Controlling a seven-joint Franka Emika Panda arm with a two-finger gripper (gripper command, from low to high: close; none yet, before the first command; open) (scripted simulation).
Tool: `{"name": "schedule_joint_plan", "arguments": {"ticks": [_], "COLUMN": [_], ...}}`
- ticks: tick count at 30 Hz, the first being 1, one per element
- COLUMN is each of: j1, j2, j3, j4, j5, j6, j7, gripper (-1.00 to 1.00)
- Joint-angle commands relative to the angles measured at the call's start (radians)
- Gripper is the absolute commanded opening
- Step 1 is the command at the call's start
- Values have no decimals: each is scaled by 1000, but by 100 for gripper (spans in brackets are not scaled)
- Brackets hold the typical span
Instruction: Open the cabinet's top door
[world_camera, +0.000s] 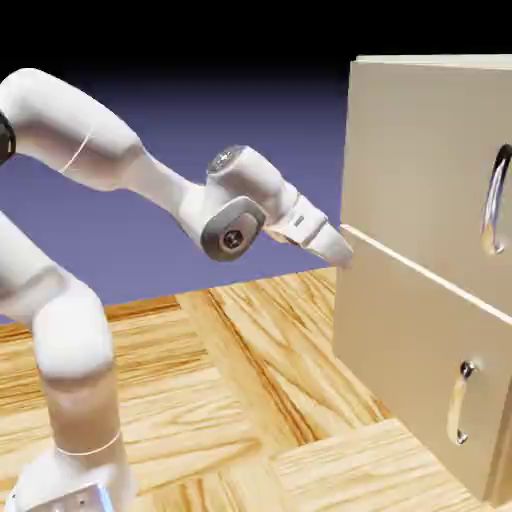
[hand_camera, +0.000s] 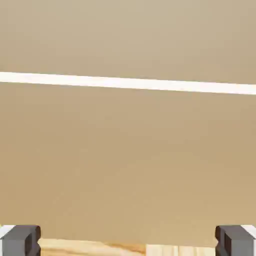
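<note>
The beige cabinet (world_camera: 430, 330) stands at the exterior view's right. Its top door (world_camera: 420, 160) is the larger upper panel, carrying a long curved silver handle (world_camera: 494, 200) near the right edge. My gripper (world_camera: 345, 250) is at the cabinet's left edge, level with the pale seam between the two panels and far from the handle. In the hand view the beige cabinet front (hand_camera: 128, 160) fills the frame, crossed by the pale seam (hand_camera: 128, 83). Both grey fingertips (hand_camera: 20, 241) sit wide apart at the bottom corners, open with nothing between them.
The shorter lower panel (world_camera: 400, 350) carries a smaller silver handle (world_camera: 460, 402). A wooden table top (world_camera: 240, 400) lies below the arm and shows as a strip (hand_camera: 125, 248) at the hand view's bottom edge.
</note>
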Motion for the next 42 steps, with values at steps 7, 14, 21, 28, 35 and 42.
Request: {"name": "schedule_joint_plan", "arguments": {"ticks": [7, 14, 21, 28, 35, 42], "j1": [111, 223, 334, 446, 557, 668], "j2": [-46, -92, -137, -183, -229, -275], "j3": [-133, -267, -400, -533, -667, -800], "j4": [86, 172, 258, 344, 430, 517], "j5": [-305, -609, -914, -1218, -1522, -1827], "j6": [14, 28, 42, 56, 70, 84], "j7": [211, 421, 632, 842, 1053, 1264], "gripper": [0, 0, 0, 0, 0, 0]}}
